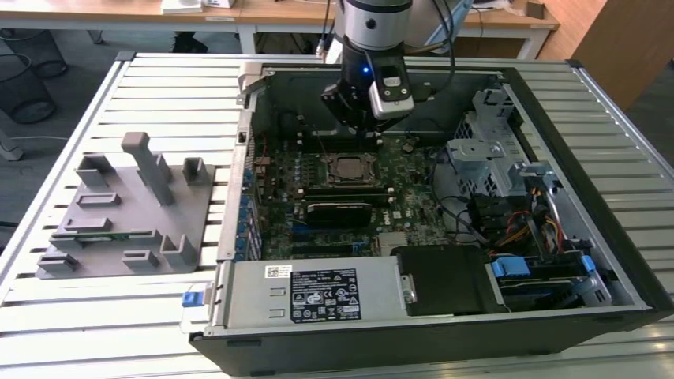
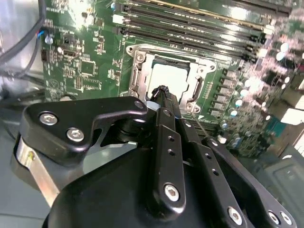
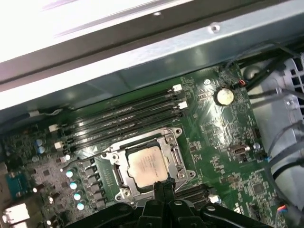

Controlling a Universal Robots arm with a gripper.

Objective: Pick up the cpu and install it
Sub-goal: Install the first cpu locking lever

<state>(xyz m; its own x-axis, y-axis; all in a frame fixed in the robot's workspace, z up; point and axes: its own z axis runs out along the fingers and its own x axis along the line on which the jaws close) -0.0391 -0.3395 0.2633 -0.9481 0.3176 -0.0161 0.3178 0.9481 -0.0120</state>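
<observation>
One cpu (image 3: 146,164) sits flat in the motherboard socket (image 3: 176,156), just under our gripper (image 3: 161,186) tips. We read the fingers as pressed together, pinching nothing, hovering over the socket's near edge. Memory slots (image 3: 123,118) lie beyond the socket from the tool. The grey fixture plate (image 1: 116,217) sits well off to one side, outside the computer case (image 1: 421,347).
</observation>
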